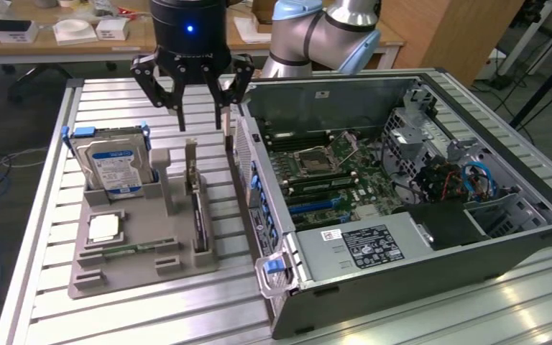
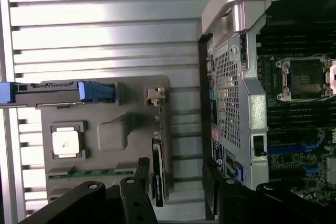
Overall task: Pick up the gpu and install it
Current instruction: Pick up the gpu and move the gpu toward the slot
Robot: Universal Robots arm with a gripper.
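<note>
The gpu is standing on edge in the gray holder, in the slot along the holder's edge nearest the pc case. My gripper hangs above it, jaws wide open, holding nothing. The hard drive stands at the holder's opposite edge.

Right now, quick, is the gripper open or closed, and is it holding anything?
Gripper: open, holding nothing; it hangs above the gpu without touching it.

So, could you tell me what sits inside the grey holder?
Hard drive, gpu and memory stick stand on edge; a chip lies flat. The holder hides the upright parts' lower edges.
</note>
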